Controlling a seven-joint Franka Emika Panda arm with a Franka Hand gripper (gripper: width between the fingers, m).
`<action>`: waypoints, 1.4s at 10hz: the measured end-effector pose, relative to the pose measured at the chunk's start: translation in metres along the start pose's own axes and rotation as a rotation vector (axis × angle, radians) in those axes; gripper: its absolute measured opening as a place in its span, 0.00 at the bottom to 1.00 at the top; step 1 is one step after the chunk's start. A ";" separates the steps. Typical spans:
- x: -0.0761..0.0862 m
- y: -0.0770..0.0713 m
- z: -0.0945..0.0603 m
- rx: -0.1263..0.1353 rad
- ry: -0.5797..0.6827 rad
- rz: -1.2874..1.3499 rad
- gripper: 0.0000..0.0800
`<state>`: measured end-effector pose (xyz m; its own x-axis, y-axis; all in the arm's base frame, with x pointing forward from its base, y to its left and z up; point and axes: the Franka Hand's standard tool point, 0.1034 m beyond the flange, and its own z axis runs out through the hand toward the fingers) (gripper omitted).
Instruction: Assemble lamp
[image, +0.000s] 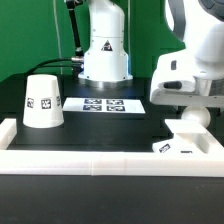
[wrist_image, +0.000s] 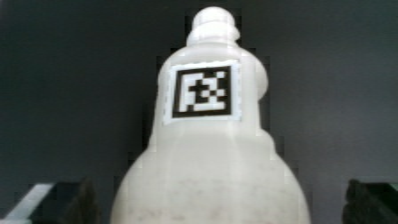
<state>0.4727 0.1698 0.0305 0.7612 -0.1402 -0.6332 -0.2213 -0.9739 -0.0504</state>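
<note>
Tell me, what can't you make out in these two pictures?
Exterior view: the jaws, lost between the arm's white body and the bulb.
Exterior view: the base, its lower part hidden behind the white rail.
Exterior view: the tag on the shade, too small to read.
Wrist view: the bulb's lower end and most of the jaws, cut off by the picture's edge; what shows of the jaws is blurred.
</note>
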 end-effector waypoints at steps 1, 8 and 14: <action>0.001 0.001 0.004 -0.001 0.000 0.002 0.87; 0.004 0.005 0.023 -0.009 -0.028 0.012 0.81; 0.004 0.013 0.016 -0.003 -0.027 -0.011 0.72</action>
<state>0.4631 0.1595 0.0144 0.7467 -0.1247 -0.6534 -0.2111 -0.9759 -0.0549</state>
